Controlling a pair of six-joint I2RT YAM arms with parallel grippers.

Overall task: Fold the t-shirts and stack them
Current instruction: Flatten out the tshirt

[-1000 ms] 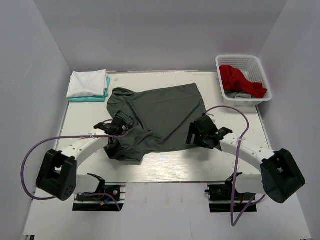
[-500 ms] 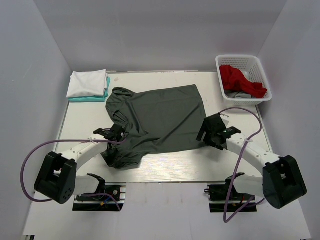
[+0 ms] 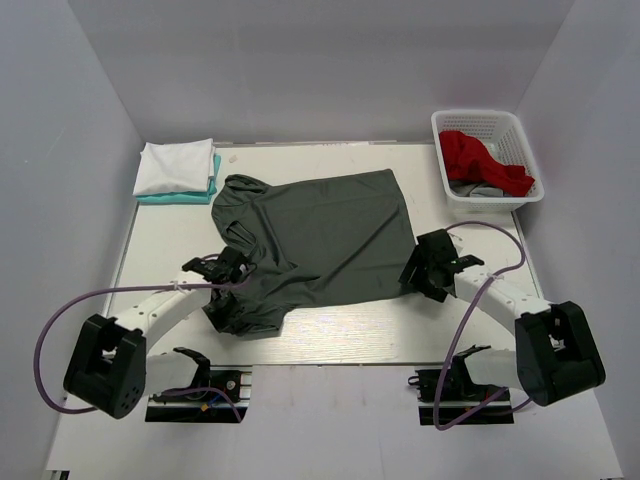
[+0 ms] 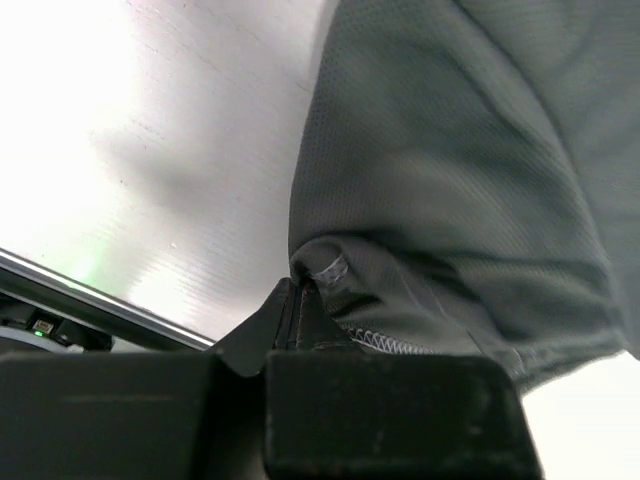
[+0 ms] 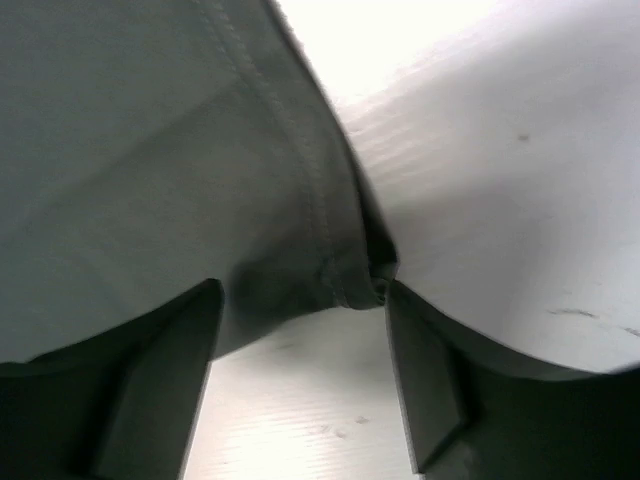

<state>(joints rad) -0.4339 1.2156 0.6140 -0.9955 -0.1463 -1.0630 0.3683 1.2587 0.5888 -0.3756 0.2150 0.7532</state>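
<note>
A dark grey t-shirt (image 3: 320,230) lies spread flat at the table's centre, its near-left part bunched up. My left gripper (image 3: 229,268) sits at that bunched edge, shut on a fold of the grey cloth (image 4: 420,180); the jaws (image 4: 300,292) pinch its stitched hem. My right gripper (image 3: 427,268) is at the shirt's near-right corner. It stands open, with the hem corner (image 5: 350,275) between its fingers (image 5: 300,296) and not clamped. A folded white t-shirt (image 3: 176,165) rests on a folded teal one (image 3: 185,198) at the far left. A red t-shirt (image 3: 480,158) fills the basket.
A white lattice basket (image 3: 478,117) stands at the far right corner, with some grey cloth (image 3: 478,188) under the red shirt. The white table (image 3: 350,325) shows bare along its near edge. Purple cables loop beside both arms.
My right gripper moved right to the shirt's near-right corner, and its jaws have narrowed slightly. My left gripper drew the bunched cloth a little toward the near edge.
</note>
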